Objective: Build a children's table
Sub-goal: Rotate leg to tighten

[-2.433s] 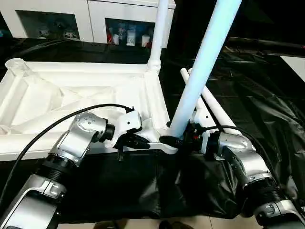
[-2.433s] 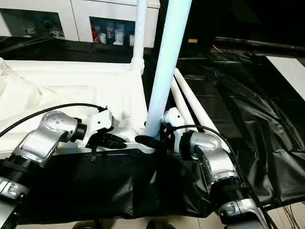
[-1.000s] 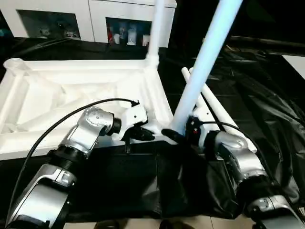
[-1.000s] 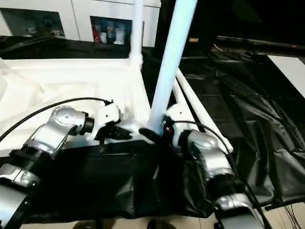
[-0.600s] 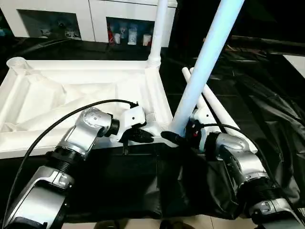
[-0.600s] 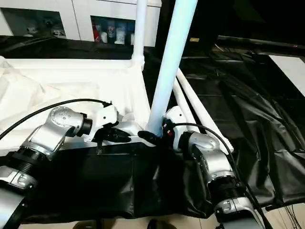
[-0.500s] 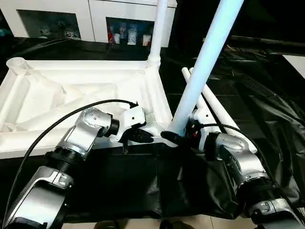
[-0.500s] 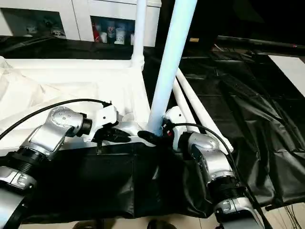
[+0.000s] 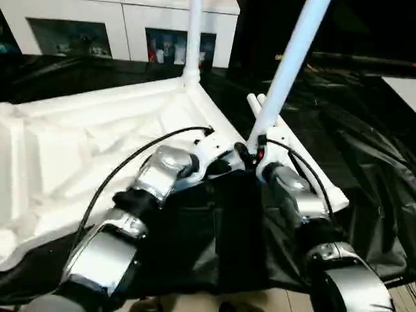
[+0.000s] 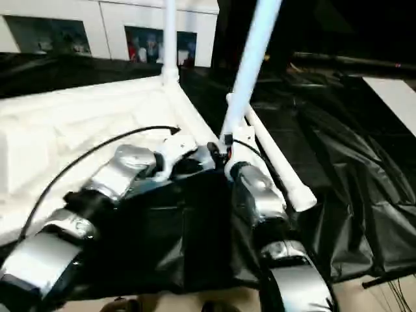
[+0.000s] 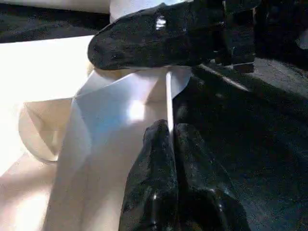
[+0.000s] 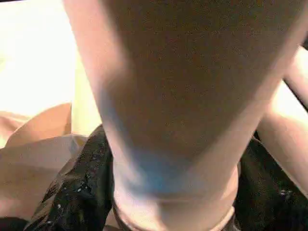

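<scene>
The children's table lies upside down, its white ribbed top (image 9: 78, 143) skewed on the black cloth. One leg (image 9: 193, 39) stands upright in the far corner socket. A second leg (image 9: 289, 65) leans at the near right corner, and my right gripper (image 9: 249, 153) is shut around its base, where black fingers (image 12: 82, 192) flank the tube (image 12: 183, 96). My left gripper (image 9: 224, 166) sits just beside it, shut on a thin edge of the top (image 11: 168, 96) at that corner. Two loose legs (image 10: 279, 166) lie side by side on the cloth to the right.
The black-cloth work table (image 9: 364, 143) stretches to the right with folds and a front edge near my arms. A white cabinet with glass doors (image 9: 130, 29) stands behind. My left arm's black cable (image 9: 130, 169) arcs over the top.
Both arms have stretched forward, and the near right corner has moved away from me. The table top has swung round, so its near edge now slants. Both grips are unchanged.
</scene>
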Robot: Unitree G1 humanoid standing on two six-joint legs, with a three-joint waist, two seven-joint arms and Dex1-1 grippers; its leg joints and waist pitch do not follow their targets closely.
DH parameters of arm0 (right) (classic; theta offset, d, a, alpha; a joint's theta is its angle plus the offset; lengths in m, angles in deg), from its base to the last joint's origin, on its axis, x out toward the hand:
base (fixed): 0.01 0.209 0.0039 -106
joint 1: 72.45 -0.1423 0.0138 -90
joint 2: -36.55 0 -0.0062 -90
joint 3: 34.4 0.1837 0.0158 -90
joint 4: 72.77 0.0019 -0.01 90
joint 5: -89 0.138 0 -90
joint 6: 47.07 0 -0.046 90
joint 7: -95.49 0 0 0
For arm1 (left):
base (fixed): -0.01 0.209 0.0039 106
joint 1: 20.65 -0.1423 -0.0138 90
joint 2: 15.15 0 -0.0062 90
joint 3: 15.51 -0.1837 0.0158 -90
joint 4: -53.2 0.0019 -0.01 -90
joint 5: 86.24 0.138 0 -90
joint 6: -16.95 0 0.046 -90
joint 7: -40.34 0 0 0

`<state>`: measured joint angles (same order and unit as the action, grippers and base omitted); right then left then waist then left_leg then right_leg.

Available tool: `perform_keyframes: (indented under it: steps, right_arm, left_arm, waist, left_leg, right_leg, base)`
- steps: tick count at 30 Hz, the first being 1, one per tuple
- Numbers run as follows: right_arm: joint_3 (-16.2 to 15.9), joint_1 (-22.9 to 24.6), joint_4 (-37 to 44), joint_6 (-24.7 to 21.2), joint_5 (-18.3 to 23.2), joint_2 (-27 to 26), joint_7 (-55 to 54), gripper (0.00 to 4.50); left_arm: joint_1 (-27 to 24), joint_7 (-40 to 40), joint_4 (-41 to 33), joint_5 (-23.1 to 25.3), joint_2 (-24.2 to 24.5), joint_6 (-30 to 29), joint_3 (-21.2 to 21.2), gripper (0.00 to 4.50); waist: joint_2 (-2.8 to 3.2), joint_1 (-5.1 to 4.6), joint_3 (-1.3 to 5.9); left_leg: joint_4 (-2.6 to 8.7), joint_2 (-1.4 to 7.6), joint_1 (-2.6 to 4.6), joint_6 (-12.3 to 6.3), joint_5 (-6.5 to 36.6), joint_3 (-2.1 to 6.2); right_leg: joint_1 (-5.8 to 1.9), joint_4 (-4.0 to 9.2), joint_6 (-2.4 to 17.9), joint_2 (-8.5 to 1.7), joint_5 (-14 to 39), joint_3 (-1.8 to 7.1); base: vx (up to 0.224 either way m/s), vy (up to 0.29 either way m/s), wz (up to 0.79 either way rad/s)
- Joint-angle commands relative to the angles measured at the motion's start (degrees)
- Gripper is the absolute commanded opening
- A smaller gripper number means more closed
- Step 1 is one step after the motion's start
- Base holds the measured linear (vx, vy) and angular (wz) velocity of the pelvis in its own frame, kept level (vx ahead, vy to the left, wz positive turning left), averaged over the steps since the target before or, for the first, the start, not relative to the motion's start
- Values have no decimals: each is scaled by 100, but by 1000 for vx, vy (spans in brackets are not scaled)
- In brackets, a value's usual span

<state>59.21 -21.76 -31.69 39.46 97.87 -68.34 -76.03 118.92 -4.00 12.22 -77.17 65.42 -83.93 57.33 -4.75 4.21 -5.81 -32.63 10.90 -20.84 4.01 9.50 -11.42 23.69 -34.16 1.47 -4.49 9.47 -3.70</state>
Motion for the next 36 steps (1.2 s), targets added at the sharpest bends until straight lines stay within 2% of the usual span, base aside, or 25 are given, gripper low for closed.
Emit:
perform_keyframes:
  steps: [1, 3, 5, 7, 9, 10, 11, 13, 14, 16, 17, 18, 19, 20, 22, 23, 25, 26, 27, 28, 29, 30, 32, 33, 36]
  right_arm:
    - [-19, 55, -352, -125, -42, -110, -33, 273]
    - [15, 36, -406, -25, 14, -171, 157, 273]
    - [74, 51, -389, 35, 136, -213, 370, 343]
    - [43, 120, -236, 83, 206, -216, 607, 350]
    - [18, 151, -153, 94, 215, -205, 701, 379]
    - [-86, 217, 2, 116, 106, -143, 709, 387]
    - [-152, 279, 145, 123, 35, -94, 719, 391]
    - [-252, 489, 601, 59, -38, 34, 755, 391]
    - [-272, 654, 928, 8, -42, 108, 789, 392]
    - [-309, 869, 1337, -82, -48, 199, 834, 392]
    - [-356, 1142, 1844, -192, -84, 305, 911, 392]
    - [-356, 1142, 1844, -192, -84, 305, 911, 392]
    - [-372, 1271, 2091, -255, -89, 347, 928, 392]
    - [-388, 1451, 2446, -337, -85, 397, 932, 392]
    - [-407, 1684, 2933, -482, -44, 453, 913, 392]
    - [-497, 1906, 3390, -631, -55, 523, 944, 392]
    - [-534, 1976, 3536, -691, -66, 544, 960, 392]
    - [-593, 2064, 3716, -776, -103, 578, 961, 392]
    - [-679, 2172, 3933, -852, -150, 632, 1000, 392]
    - [-717, 2241, 4076, -920, -160, 665, 1050, 392]
    - [-750, 2327, 4250, -1002, -118, 704, 1141, 392]
    - [-785, 2421, 4455, -1142, -37, 741, 1236, 392]
    - [-835, 2499, 4626, -1226, -6, 788, 1312, 392]
    - [-919, 2605, 4875, -1394, 101, 851, 1462, 392]
    - [-1139, 2737, 5174, -1762, 163, 983, 1670, 392]
  left_arm:
    - [-40, 198, 188, -5, -182, 257, 27, 0]
    - [-33, 149, 252, 1, -179, 365, 10, 0]
    - [-36, 134, 312, 8, -159, 453, -4, 0]
    - [-67, 87, 312, -5, -118, 563, -11, 0]
    - [-70, 88, 324, -11, -109, 620, -3, 0]
    - [-68, 81, 349, -25, -106, 712, 18, 0]
    - [-65, 108, 372, -29, -104, 797, 45, 0]
    - [-53, 138, 392, -94, -110, 1016, 138, 0]
    - [-46, 82, 370, -192, -124, 1113, 228, 44]
    - [-43, 26, 294, -331, -138, 1127, 356, 44]
    - [-36, -105, 158, -544, -131, 949, 538, 62]
    - [-36, -105, 158, -544, -131, 949, 538, 62]
    - [-37, -69, 90, -593, -92, 978, 611, 74]
    - [-42, -24, -57, -719, -31, 904, 767, 84]
    - [-60, 25, -285, -887, 73, 852, 972, 90]
    - [-106, 147, -611, -967, 331, 643, 1198, 107]
    - [-121, 200, -702, -972, 423, 585, 1267, 119]
    - [-138, 327, -790, -974, 556, 531, 1375, 132]
    - [-165, 542, -912, -989, 766, 375, 1567, 139]
    - [-177, 762, -961, -938, 920, 330, 1683, 139]
    - [-200, 1015, -1015, -871, 1145, 246, 1840, 168]
    - [-233, 1241, -1065, -803, 1365, 183, 1980, 176]
    - [-265, 1477, -1088, -722, 1573, 127, 2109, 176]
    - [-353, 1687, -1165, -612, 1874, 1, 2237, 185]
    - [-592, 2147, -1292, -425, 2476, -272, 2540, 219]
  waist:
    - [16, 4, 411]
    - [28, 8, 408]
    - [23, 11, 404]
    - [22, 12, 405]
    - [11, 25, 419]
    - [19, 25, 414]
    - [-23, 36, 436]
    - [-30, 59, 437]
    - [-31, 97, 446]
    - [-33, 117, 478]
    - [-13, 137, 507]
    - [-23, 127, 505]
    - [-13, 114, 515]
    - [2, 143, 538]
    - [-1, 128, 550]
    - [85, 137, 544]
    - [51, 106, 546]
    - [97, 96, 538]
    - [96, 102, 522]
    - [93, 103, 501]
    - [80, 94, 485]
    - [84, 100, 477]
    - [94, 84, 485]
    - [49, 75, 473]
    - [94, 87, 475]
  left_leg:
    - [363, 215, 62, -263, 1169, 106]
    - [372, 220, 56, -263, 1176, 113]
    - [376, 228, 62, -281, 1283, 116]
    - [380, 231, 56, -304, 1332, 119]
    - [376, 239, 53, -324, 1256, 121]
    - [380, 241, 58, -329, 1226, 119]
    - [372, 236, 55, -337, 1186, 116]
    - [372, 233, 44, -354, 1116, 116]
    - [366, 234, 55, -386, 1042, 109]
    - [352, 234, 41, -424, 892, 111]
    - [336, 245, 43, -449, 769, 102]
    - [334, 245, 28, -481, 713, 104]
    - [334, 243, -6, -512, 638, 120]
    - [309, 257, 42, -556, 555, 105]
    - [294, 245, 29, -643, 381, 101]
    - [296, 257, 38, -647, 412, 107]
    - [296, 240, 23, -643, 476, 105]
    - [300, 237, 35, -611, 559, 100]
    - [307, 248, 72, -505, 729, 88]
    - [323, 250, 61, -417, 873, 97]
    - [342, 249, 61, -318, 1019, 108]
    - [359, 259, 66, -234, 1127, 125]
    - [362, 262, 78, -178, 1155, 129]
    - [365, 263, 90, -151, 1159, 124]
    - [368, 274, 82, -110, 1036, 140]
  right_leg:
    - [-266, 412, 1002, -421, 1448, 293]
    - [-267, 414, 985, -420, 1530, 283]
    - [-262, 438, 957, -429, 1671, 284]
    - [-266, 445, 934, -429, 1740, 282]
    - [-271, 433, 949, -438, 1675, 283]
    - [-259, 427, 984, -432, 1646, 281]
    - [-276, 424, 973, -436, 1677, 275]
    - [-285, 431, 918, -434, 1690, 275]
    - [-283, 428, 878, -434, 1608, 281]
    - [-306, 383, 970, -440, 1350, 276]
    - [-309, 344, 1058, -437, 1042, 275]
    - [-307, 327, 1099, -430, 899, 270]
    - [-338, 297, 1145, -431, 743, 257]
    - [-333, 278, 1197, -429, 448, 269]
    - [-346, 218, 1365, -410, 23, 263]
    - [-348, 208, 1409, -411, -109, 270]
    - [-362, 215, 1399, -406, -79, 263]
    - [-348, 237, 1404, -407, 45, 269]
    - [-320, 263, 1363, -381, 267, 271]
    - [-320, 285, 1278, -383, 513, 270]
    - [-321, 307, 1164, -373, 806, 267]
    - [-322, 314, 1057, -378, 1039, 269]
    - [-302, 320, 980, -376, 1097, 272]
    - [-281, 331, 932, -364, 1117, 272]
    - [-284, 271, 880, -362, 916, 277]
  base:
    - [0, 0, 0]
    - [0, 0, 0]
    - [0, 0, 0]
    - [0, 0, 0]
    - [0, 0, 0]
    - [0, 0, 0]
    - [0, 0, 0]
    - [0, 0, 0]
    - [0, 0, 0]
    - [0, 0, 0]
    - [0, 0, 0]
    - [0, 0, 0]
    - [0, 0, 0]
    - [0, 0, 0]
    - [0, 0, 0]
    - [0, 0, 0]
    - [0, 0, 0]
    - [0, 0, 0]
    - [0, 0, 0]
    - [0, 0, 0]
    - [0, 0, 0]
    - [0, 0, 0]
    - [0, 0, 0]
    - [0, 0, 0]
    - [0, 0, 0]
